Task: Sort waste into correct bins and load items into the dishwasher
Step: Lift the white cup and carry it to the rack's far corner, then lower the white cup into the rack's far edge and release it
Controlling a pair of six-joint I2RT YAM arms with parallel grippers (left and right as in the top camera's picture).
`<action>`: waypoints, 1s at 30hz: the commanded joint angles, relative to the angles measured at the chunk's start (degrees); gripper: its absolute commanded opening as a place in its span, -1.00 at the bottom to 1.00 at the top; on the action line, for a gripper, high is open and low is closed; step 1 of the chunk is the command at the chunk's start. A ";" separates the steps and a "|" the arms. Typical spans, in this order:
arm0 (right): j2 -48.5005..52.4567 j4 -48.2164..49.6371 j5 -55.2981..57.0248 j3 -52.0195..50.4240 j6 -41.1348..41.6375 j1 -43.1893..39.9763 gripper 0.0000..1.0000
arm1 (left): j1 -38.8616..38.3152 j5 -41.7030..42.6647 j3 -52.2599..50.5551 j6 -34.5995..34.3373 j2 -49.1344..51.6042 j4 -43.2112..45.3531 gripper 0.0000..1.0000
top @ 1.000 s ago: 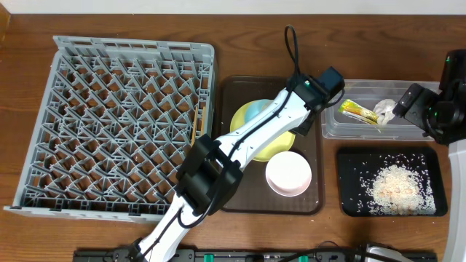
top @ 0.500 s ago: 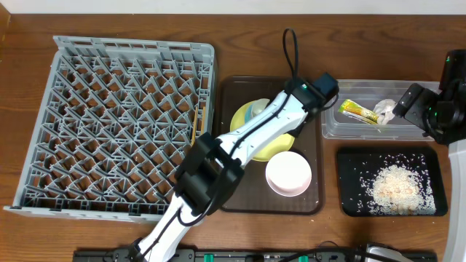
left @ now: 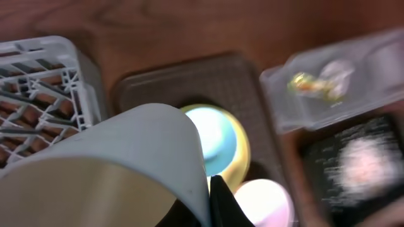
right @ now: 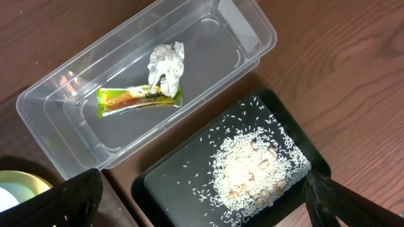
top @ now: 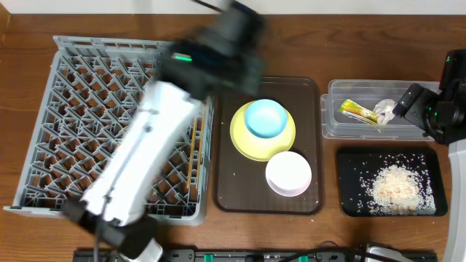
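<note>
Gripping the white cup (left: 126, 157) at its rim, the left hand (left: 214, 205) is clenched; the cup fills the lower left of the left wrist view. In the overhead view the left arm is motion-blurred and lies across the grey dish rack (top: 44, 145). The exact position of the cup over the rack cannot be determined.

The right hand (right: 202, 202) is released, with its fingers spread wide and nothing between them. It hangs above the clear tub (right: 240, 38) and the black tray (right: 170, 189).

- Clear tub: contains the green-and-yellow wrapper (right: 139, 99) and the crumpled tissue (right: 166, 63), which touch each other.
- Black tray: holds the rice scraps (right: 259, 167), heaped near the middle with loose grains scattered around.
- Brown tray (top: 313, 145): carries the yellow plate (top: 244, 138), with the blue bowl (top: 265, 118) standing on it. The white bowl (top: 288, 173) sits just beside the plate.
- Chopsticks (top: 192, 164): lie in the rack along the edge next to the brown tray.

All containers rest on the wooden bench (top: 364, 44).
</note>
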 commanded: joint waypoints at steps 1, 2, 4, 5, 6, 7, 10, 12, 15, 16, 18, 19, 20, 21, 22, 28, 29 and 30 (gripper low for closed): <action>-0.07 -0.09 0.42 0.33 -0.39 -0.31 0.98 | 9.70 25.70 -0.07 6.73 1.97 -0.20 -0.85; -0.07 -0.09 0.42 0.33 -0.39 -0.31 0.99 | 12.55 30.75 -0.09 7.93 2.71 -0.20 -0.85; -0.07 -0.09 0.42 0.33 -0.39 -0.31 0.99 | 18.25 40.63 -0.17 9.57 5.11 -0.13 -0.85; -0.07 -0.09 0.42 0.33 -0.39 -0.31 0.99 | 20.61 44.76 -0.17 10.43 6.43 -0.15 -0.85; -0.07 -0.09 0.42 0.33 -0.39 -0.31 0.98 | 23.02 48.74 -0.17 10.91 8.17 -0.15 -0.85; -0.07 -0.09 0.42 0.33 -0.39 -0.31 0.99 | 24.61 51.25 -0.17 10.99 9.51 -0.15 -0.85; -0.07 -0.09 0.42 0.33 -0.39 -0.31 0.99 | 29.49 58.62 -0.17 10.99 14.86 -0.17 -0.85; -0.07 -0.09 0.42 0.33 -0.39 -0.31 0.98 | 31.63 61.88 -0.17 11.02 18.56 -0.17 -0.85; -0.07 -0.09 0.42 0.33 -0.39 -0.31 0.98 | 33.59 64.22 -0.17 11.04 23.39 -0.07 -0.85; -0.07 -0.09 0.42 0.33 -0.39 -0.31 0.99 | 34.18 64.63 -0.17 11.06 24.83 0.20 -0.85; -0.07 -0.09 0.42 0.33 -0.37 -0.31 0.99 | 35.23 64.76 -0.17 11.10 27.61 1.22 -0.85; -0.07 -0.09 0.42 0.33 -0.39 -0.31 0.98 | 35.54 64.83 -0.17 11.21 28.70 1.51 -0.85; -0.07 -0.09 0.42 0.33 -0.39 -0.31 0.98 | 35.74 65.16 -0.17 11.19 29.79 1.92 -0.85; -0.07 -0.09 0.42 0.33 -0.37 -0.31 0.99 | 35.85 66.03 -0.17 11.17 30.88 2.32 -0.85; -0.07 -0.09 0.42 0.33 -0.39 -0.31 0.99 | 35.85 67.54 -0.17 11.19 31.82 2.64 -0.85; -0.07 -0.09 0.42 0.33 -0.39 -0.31 0.98 | 35.65 71.19 -0.24 11.21 35.26 3.50 -0.85; -0.07 -0.09 0.42 0.33 -0.37 -0.31 0.99 | 35.67 70.93 -0.33 11.23 35.45 3.48 -0.85; -0.07 -0.09 0.42 0.33 -0.39 -0.31 0.98 | 35.67 70.27 -0.61 11.21 35.56 3.48 -0.85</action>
